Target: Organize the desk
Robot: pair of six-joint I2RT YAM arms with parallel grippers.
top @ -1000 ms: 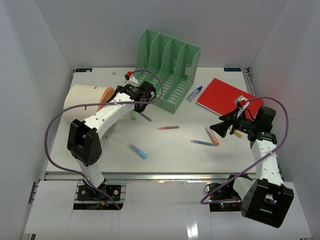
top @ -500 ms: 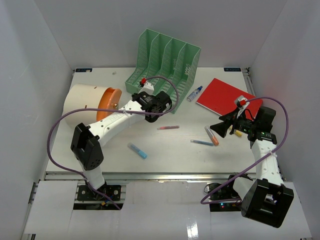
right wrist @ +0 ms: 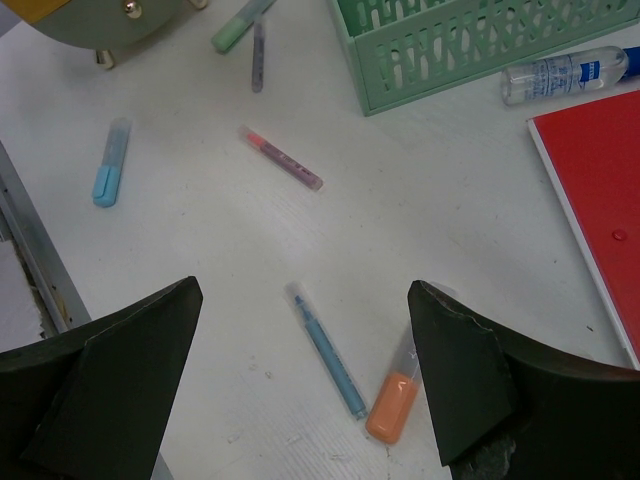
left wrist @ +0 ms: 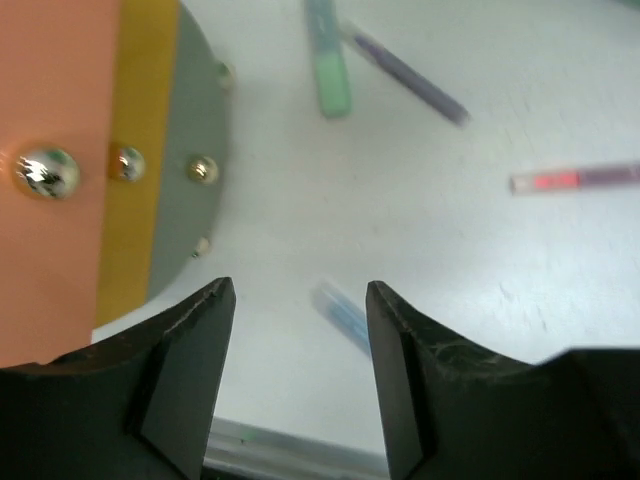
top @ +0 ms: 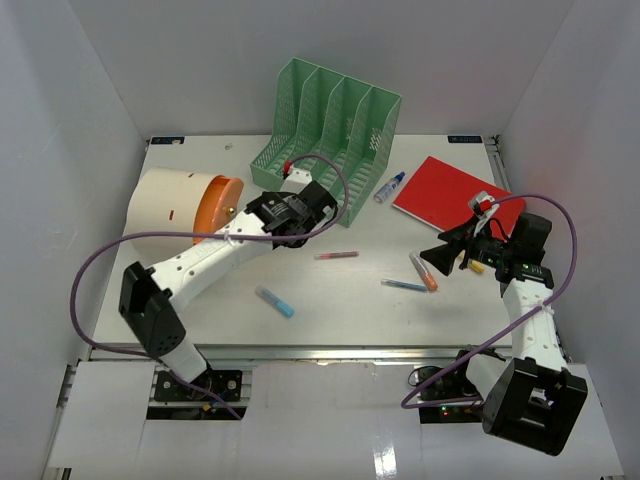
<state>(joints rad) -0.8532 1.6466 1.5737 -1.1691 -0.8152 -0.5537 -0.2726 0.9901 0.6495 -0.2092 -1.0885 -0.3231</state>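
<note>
The white surface (top: pixel 340 320) fills the booth floor, silver rail along its near edge. The jaws of the left arm (top: pixel 200 262) hang apart and empty above its middle, just beside the orange lid (top: pixel 212 205) of a cream drum (top: pixel 165 200) lying along the left edge. A green highlighter (left wrist: pixel 330 60) and purple pen (left wrist: pixel 405 75) lie close by. A green file rack (top: pixel 330 135) stands at the far edge, with a small bottle (top: pixel 390 186) and red notebook (top: pixel 455 192) toward the far right corner. The jaws of the right arm (top: pixel 525 300) gape wide and empty near the right edge, over an orange marker (top: pixel 424 271) and blue pen (top: pixel 403 285). A pink marker (top: pixel 336 255) and blue highlighter (top: pixel 275 301) lie loose mid-surface.
</note>
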